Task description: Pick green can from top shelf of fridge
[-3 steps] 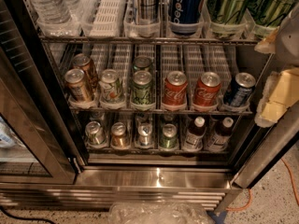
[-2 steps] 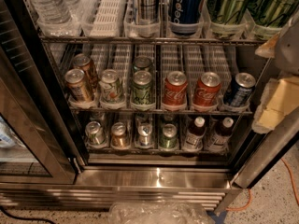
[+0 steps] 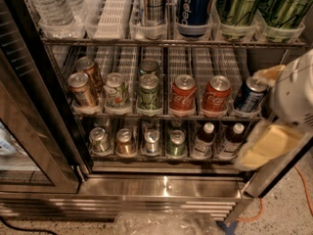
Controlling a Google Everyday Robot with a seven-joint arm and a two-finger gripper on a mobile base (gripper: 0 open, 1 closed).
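two green cans stand side by side at the right end of the top shelf [image 3: 171, 42], each in a clear plastic front cup: the green can [image 3: 238, 6] just beside the blue pepsi can [image 3: 195, 4], and a twin [image 3: 286, 6] further right. both are shiny yellow-green metal with dark streaks, their tops cut off by the picture edge. one tall checked can [image 3: 154, 4], one white slotted lane [image 3: 112, 11] and two water bottles [image 3: 49, 4] take up the rest. the wire rack below shows eight short cans, two of them red [image 3: 182, 94]; the lowest rack has four cans and two white-capped bottles [image 3: 205, 138]. the tool [image 3: 247, 119] hangs at the right edge of the fridge [image 3: 161, 187], level with the middle rack, well below the green cans. its two yellowish fingers [image 3: 266, 148] are spread wide apart with nothing between them, and its white body is partly out of frame
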